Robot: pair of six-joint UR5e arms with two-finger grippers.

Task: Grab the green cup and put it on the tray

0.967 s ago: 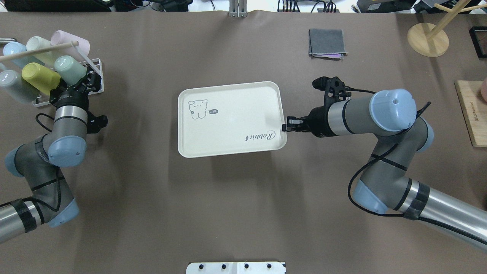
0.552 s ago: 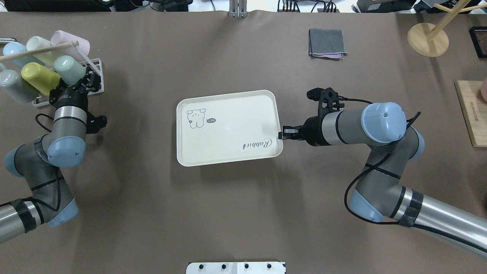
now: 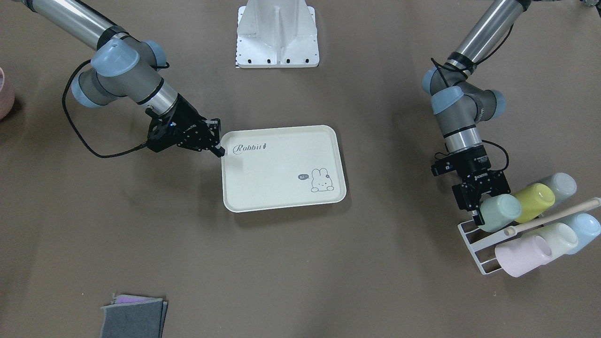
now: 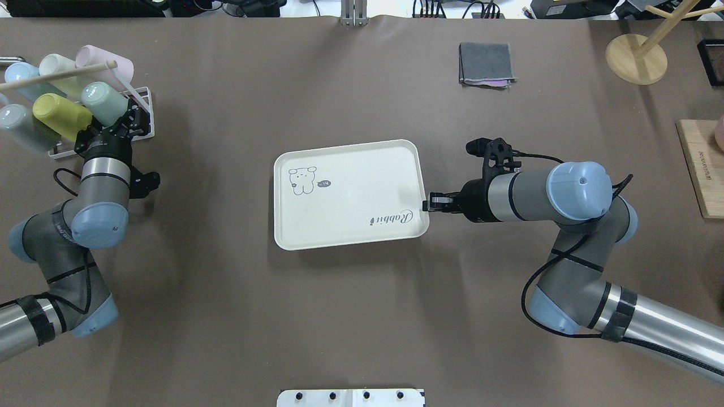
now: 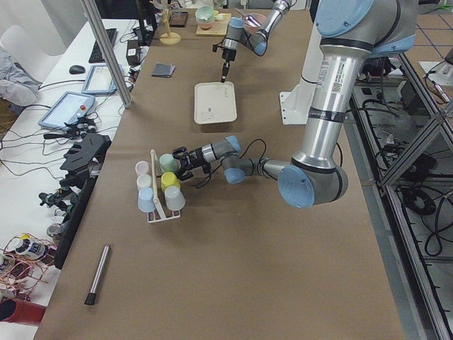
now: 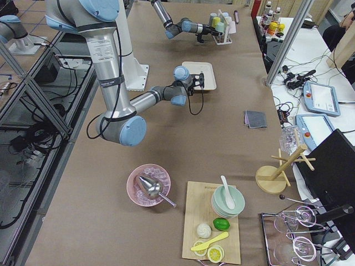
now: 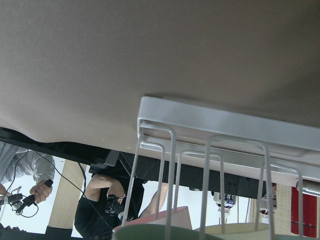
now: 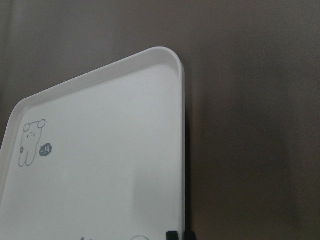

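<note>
The green cup [image 4: 106, 104] hangs upside down on the white wire rack [image 4: 145, 94] at the far left; it also shows in the front view [image 3: 500, 212]. My left gripper [image 4: 126, 119] is at the cup's end and looks open, with the jaws at either side of it. The cup's rim [image 7: 165, 232] shows at the bottom of the left wrist view. The cream tray [image 4: 350, 186] with "Rabbit" script is at the table's middle. My right gripper [image 4: 428, 202] is shut on the tray's right rim [image 8: 183, 150].
The rack also holds a yellow-green cup [image 4: 61, 116], a pink cup [image 4: 105, 62], pale blue, cream and grey-blue cups, under a wooden rod [image 4: 56, 76]. A grey cloth [image 4: 486, 63], a wooden stand [image 4: 636, 57] and a wooden board [image 4: 701, 169] lie at the far right.
The right gripper has carried the tray toward the robot and lower, then slightly right. The left gripper and the green cup have hardly moved.
</note>
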